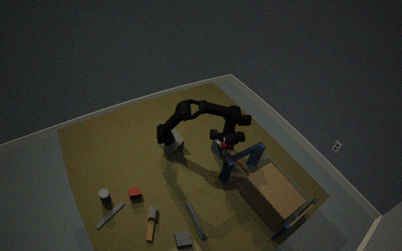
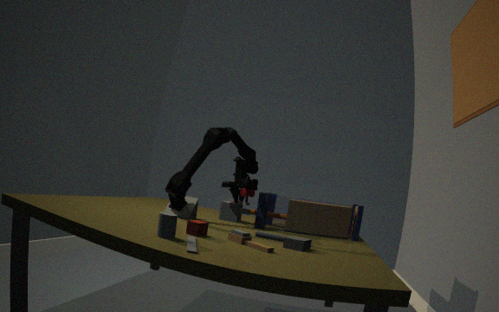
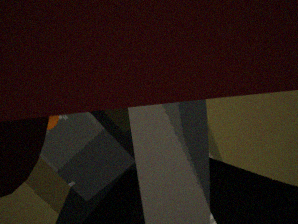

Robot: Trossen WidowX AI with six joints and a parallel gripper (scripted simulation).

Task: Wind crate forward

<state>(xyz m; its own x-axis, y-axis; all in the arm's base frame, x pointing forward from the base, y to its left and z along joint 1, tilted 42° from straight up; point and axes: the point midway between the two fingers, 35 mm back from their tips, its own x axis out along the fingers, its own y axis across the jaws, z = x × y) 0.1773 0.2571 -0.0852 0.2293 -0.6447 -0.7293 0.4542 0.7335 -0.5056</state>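
My gripper [image 1: 225, 144] [image 2: 239, 201] is shut on the winch handle, right above the grey winch [image 1: 217, 150] [image 2: 230, 211]. The winch handle shows red [image 1: 227, 146] [image 2: 248, 192] beside the fingers; a dark red part [image 3: 150, 55] fills the top of the wrist view, with a pale grey bar below it. How far the square key sits in the hole is hidden. An orange strap [image 1: 244, 167] [image 2: 278, 215] runs from the winch through the blue frame [image 1: 244, 152] [image 2: 266, 210]. The brown crate [image 1: 277, 189] [image 2: 319, 217] sits flat in the cubby, a gap behind the frame.
Away from the rack lie a long grey tool [image 1: 195, 219], a hammer-like tool [image 1: 151, 228], a grey block [image 1: 183, 239], a red block [image 1: 135, 193] [image 2: 197, 228], a grey cylinder [image 1: 105, 196] [image 2: 167, 226] and a flat grey bar [image 1: 110, 215] [image 2: 192, 244]. Clear panels flank the crate.
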